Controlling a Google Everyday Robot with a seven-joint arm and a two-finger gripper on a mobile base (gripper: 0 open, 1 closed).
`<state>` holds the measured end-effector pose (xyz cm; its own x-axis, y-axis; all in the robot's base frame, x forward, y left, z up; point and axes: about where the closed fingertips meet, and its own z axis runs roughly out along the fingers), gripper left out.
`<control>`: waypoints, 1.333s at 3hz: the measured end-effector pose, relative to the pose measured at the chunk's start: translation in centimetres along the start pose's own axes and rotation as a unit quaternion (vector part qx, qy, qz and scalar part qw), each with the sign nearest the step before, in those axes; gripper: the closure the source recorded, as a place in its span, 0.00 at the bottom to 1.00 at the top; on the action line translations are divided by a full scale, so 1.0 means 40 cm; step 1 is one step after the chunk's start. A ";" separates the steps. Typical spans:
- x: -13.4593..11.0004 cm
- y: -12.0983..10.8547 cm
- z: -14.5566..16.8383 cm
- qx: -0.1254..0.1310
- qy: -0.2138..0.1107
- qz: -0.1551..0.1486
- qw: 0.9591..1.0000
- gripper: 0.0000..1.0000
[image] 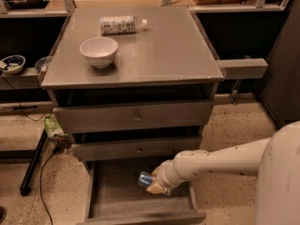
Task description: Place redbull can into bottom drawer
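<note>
One redbull can [145, 178], blue and silver: clasped in the gripper [157, 185], lying sideways, low in front of the cabinet [164, 55] and over the right half of the bottom drawer [117, 201]. Not yet resting on the drawer floor, by the look of it. Carried sideways, probably to pass beneath the drawer fronts above and to be laid flat rather than stood.

One gripper, at the end of a pale arm [220, 158] reaching in from the right of the cabinet: fingers closed around the rear part of the can, blue end pointing toward the cabinet's left. Brought down near the cabinet's foot, presumably to shorten the drop.

One bottom drawer, pulled out from the base of the cabinet: plain grey floor, room enough for the can. Evidently drawn out to receive it.

Two upper drawers, top [136, 117] and middle [137, 150], each with a small knob: pushed in or nearly so at the cabinet's front, out of the arm's way.

One white bowl [99, 51] at the front left of the cabinet's top; one plastic bottle [119, 25] lying on its side at the back of the same top. Neither needed for the job, both well apart from the can.

Stage, by judgement: can over its target, release pending, with little left beyond lowering and letting go.
</note>
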<state>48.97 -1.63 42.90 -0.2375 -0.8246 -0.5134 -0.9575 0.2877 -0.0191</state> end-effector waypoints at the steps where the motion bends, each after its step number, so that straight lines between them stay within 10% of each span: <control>1: 0.000 0.000 0.000 0.000 0.000 0.000 1.000 1.00; 4: 0.157 -0.130 0.292 0.000 -0.004 0.051 0.999 1.00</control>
<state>54.37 -2.63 29.74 -0.3335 -0.7871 -0.5188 -0.9281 0.3708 0.0339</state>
